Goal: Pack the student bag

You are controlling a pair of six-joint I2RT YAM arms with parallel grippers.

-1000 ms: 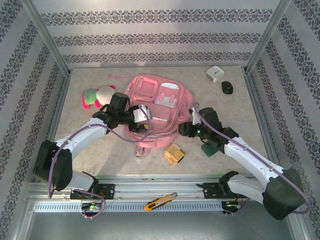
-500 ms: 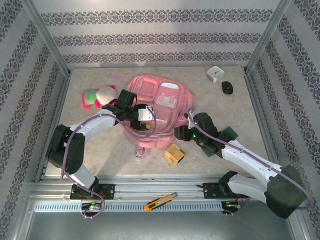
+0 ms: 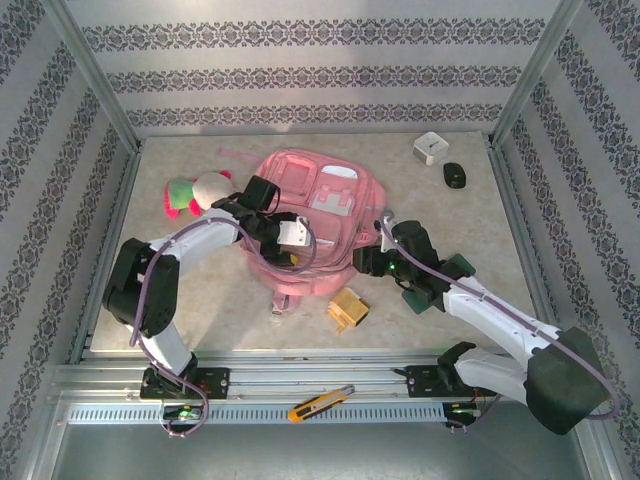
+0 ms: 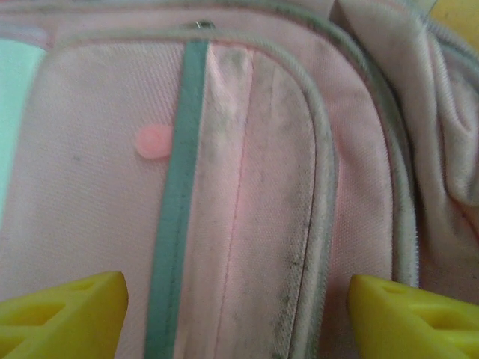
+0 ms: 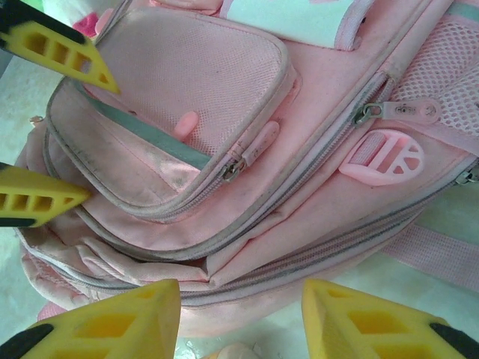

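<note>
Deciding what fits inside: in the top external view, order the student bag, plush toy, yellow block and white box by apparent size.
student bag
plush toy
yellow block and white box: look alike, unranked

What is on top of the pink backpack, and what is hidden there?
The left gripper, jaws open, is over the front pocket of the student bag; the right gripper is open at its near edge. The fabric beneath them and the pockets' contents are hidden.

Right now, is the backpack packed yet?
Not yet. Done: nothing seems packed; the plush toy, white cube, black gadget and yellow block lie outside the student bag. In hand: left gripper and right gripper hover open over it, holding nothing. Left: open a pocket, load the things.
</note>
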